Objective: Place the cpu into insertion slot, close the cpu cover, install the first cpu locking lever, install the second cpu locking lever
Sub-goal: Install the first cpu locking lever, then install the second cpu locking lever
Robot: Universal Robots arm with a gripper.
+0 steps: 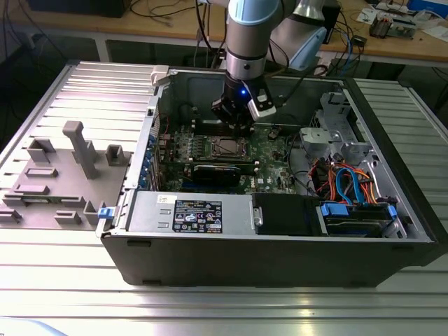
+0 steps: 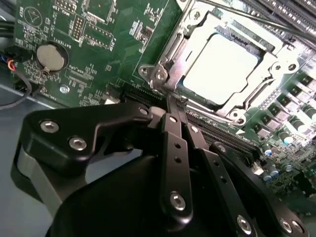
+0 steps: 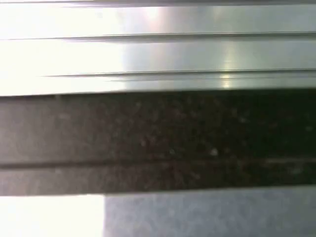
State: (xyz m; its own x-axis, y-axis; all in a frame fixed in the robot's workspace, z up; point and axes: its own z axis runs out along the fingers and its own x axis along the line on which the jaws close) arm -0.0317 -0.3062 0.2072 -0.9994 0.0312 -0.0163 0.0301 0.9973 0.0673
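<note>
the cpu sits in the slot under the closed cover, and the gripper, fingers pinched narrow and empty, hovers at its edge by a lever.

- The exterior view is looking down from afar at the open computer case.
- The second wrist view is peering past the claw, sharing the chip just beyond it.
- The first wrist view is facing a ribbed metal surface close up.
</note>
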